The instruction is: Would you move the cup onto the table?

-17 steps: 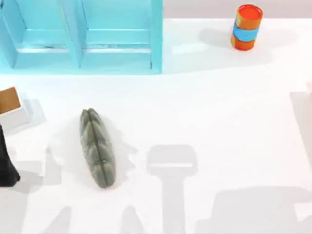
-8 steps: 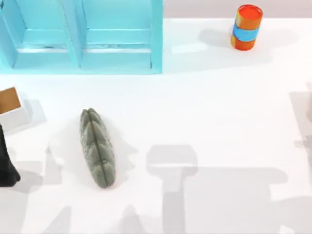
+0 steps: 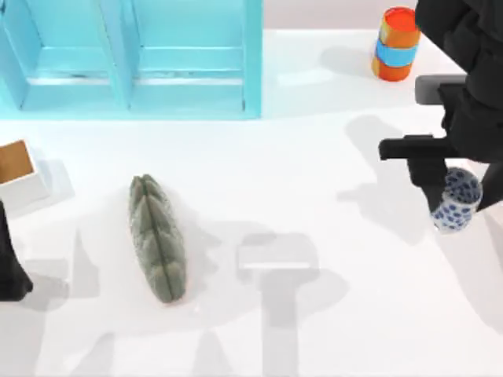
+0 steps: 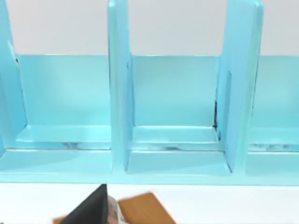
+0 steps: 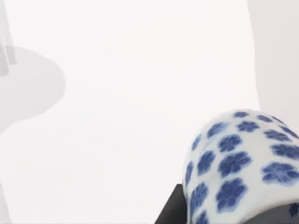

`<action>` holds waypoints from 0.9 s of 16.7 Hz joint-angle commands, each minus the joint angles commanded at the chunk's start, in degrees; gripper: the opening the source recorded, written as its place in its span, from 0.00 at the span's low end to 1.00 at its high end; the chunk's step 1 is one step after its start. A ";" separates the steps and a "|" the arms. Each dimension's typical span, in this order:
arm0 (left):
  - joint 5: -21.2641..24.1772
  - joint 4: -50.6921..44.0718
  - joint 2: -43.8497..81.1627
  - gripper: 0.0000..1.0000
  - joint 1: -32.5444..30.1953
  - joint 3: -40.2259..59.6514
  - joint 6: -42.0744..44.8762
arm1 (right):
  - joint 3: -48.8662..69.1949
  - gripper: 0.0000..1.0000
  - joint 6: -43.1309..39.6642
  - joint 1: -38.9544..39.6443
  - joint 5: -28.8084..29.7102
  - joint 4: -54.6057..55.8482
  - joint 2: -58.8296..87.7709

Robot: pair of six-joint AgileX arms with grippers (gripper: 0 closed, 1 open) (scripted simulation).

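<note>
**AgileX right arm carries a patterned cup above the right side of the tabletop**

The right end effector (image 3: 449,196) is clenched on the small white cylindrical cup with dark blue flower speckles (image 3: 456,201), held over the plain white tabletop (image 3: 314,157). It looks light, rigid, glossy and probably breakable, so a sidewall grip suits it. Arm and edge of the wrist view hide its rim. The left end effector (image 3: 12,275) idles at left, fingers indistinct.

Right arm (image 3: 471,71) cut off at upper right edge, partly covering the cup (image 3: 456,201); right gripper's grip hidden.
</note>
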 joint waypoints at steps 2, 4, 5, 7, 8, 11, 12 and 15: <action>0.00 0.00 0.00 1.00 0.00 0.00 0.00 | 4.84 0.00 8.65 8.68 -0.09 -0.15 4.20; 0.00 0.00 0.00 1.00 0.00 0.00 0.00 | 9.01 0.00 16.91 16.96 -0.07 -0.01 7.64; 0.00 0.00 0.00 1.00 0.00 0.00 0.00 | 10.83 0.00 20.22 20.26 -0.04 0.08 9.14; 0.00 0.00 0.00 1.00 0.00 0.00 0.00 | 13.59 0.00 25.10 25.16 -0.03 0.21 11.36; 0.00 0.00 0.00 1.00 0.00 0.00 0.00 | 14.25 0.00 26.68 26.74 0.03 0.50 11.83; 0.00 0.00 0.00 1.00 0.00 0.00 0.00 | 14.56 0.00 27.94 28.00 0.23 0.94 11.92; 0.00 0.00 0.00 1.00 0.00 0.00 0.00 | 14.56 0.00 27.94 28.00 0.23 0.94 11.92; 0.00 0.00 0.00 1.00 0.00 0.00 0.00 | 14.21 0.00 27.99 27.85 0.00 1.09 11.84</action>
